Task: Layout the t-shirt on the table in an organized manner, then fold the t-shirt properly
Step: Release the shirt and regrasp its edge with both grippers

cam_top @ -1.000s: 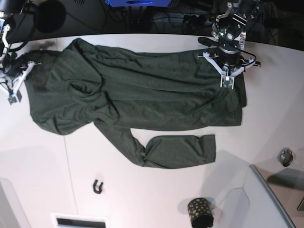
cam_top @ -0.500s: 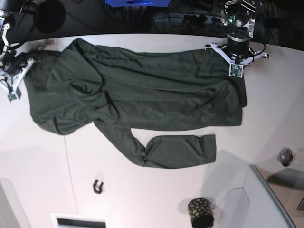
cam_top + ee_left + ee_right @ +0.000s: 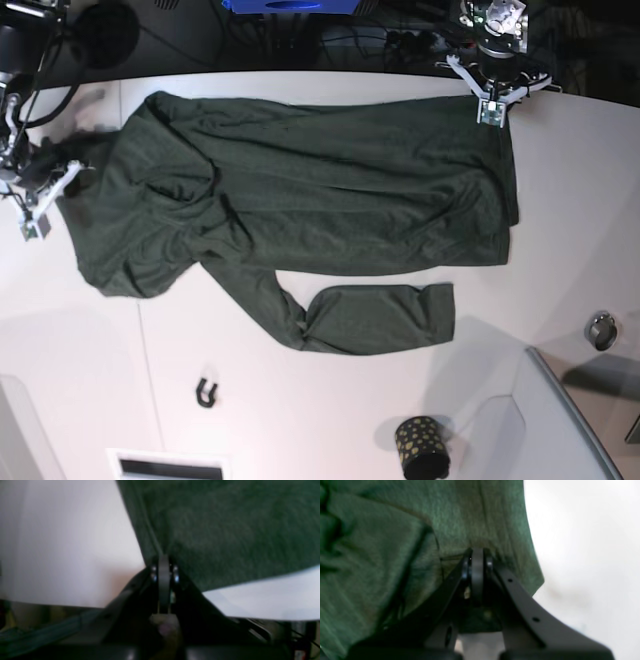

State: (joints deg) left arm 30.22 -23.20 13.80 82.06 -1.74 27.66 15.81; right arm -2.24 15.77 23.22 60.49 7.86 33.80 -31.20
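Base view: I hold the t-shirt [image 3: 300, 200] by two opposite ends. The left gripper [image 3: 489, 108], at the far edge of the table [image 3: 320, 410] toward its right-hand end, has its jaws closed on a corner of the cloth; the left wrist view shows the fabric edge running straight into the pinch. The right gripper [image 3: 35, 222], near the table's left edge, is likewise clamped on cloth, and in the right wrist view green fabric bunches all around the closed tips.

The t-shirt lies on the far half of the table, its long axis running left to right along the far edge. The end at the left gripper looks straight-edged, probably the hem; the crumpled, folded-over mass by the right gripper is probably the collar end, though I cannot tell for certain. One sleeve trails toward the near edge and doubles back to the right.

Step in hand, as I judge it: spreading. To do it well I would draw the two grips apart evenly along the long axis, keeping them low, until the creases near the left end flatten, without dragging cloth over the far edge.
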